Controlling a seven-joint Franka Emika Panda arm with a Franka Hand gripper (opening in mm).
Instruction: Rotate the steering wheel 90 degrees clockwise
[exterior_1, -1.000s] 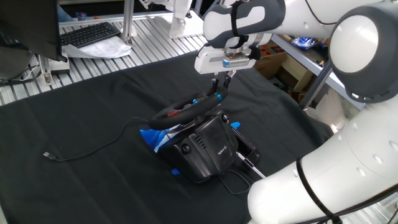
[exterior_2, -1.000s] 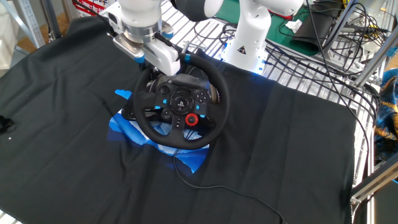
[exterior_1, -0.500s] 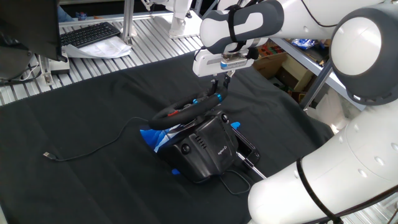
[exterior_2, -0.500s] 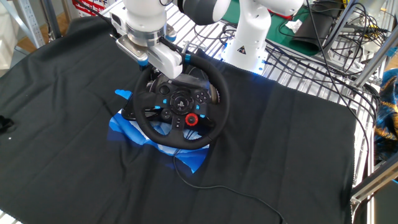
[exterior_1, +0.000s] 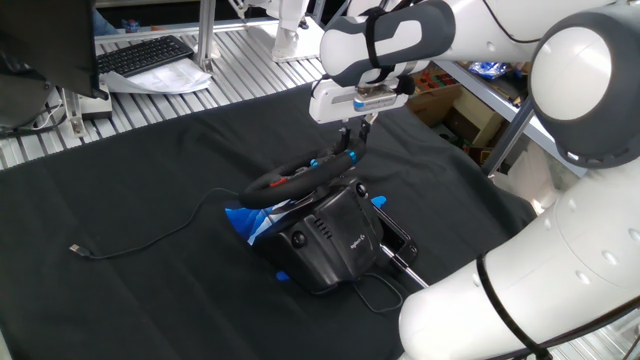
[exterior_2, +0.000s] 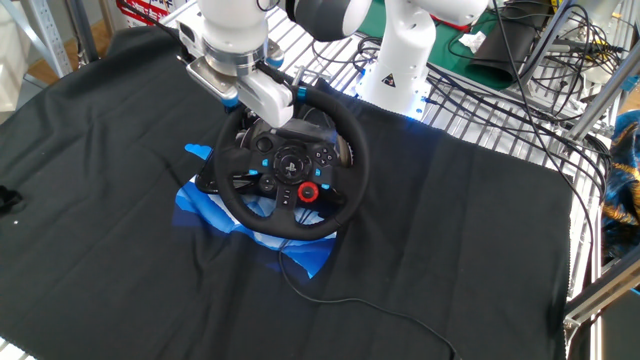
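The steering wheel (exterior_2: 290, 165) is a black round rim with blue accents and a red knob. It tilts up on its black base (exterior_1: 335, 240) in the middle of the black cloth. In the one fixed view I see the wheel nearly edge-on (exterior_1: 300, 178). My gripper (exterior_1: 352, 150) points down at the far top part of the rim, its dark fingers on either side of it. In the other fixed view the white hand (exterior_2: 250, 85) covers the fingertips. I cannot tell whether the fingers clamp the rim.
A blue sheet (exterior_2: 215, 210) lies under the base. A black cable (exterior_1: 150, 235) runs left over the cloth (exterior_1: 150, 170). A keyboard (exterior_1: 145, 55) sits on the slatted table behind. A white robot pedestal (exterior_2: 400, 60) and cables (exterior_2: 530, 50) stand beyond the wheel.
The hand tilted slightly at the top of the rim a second ago and has held still since. The wheel has not turned.
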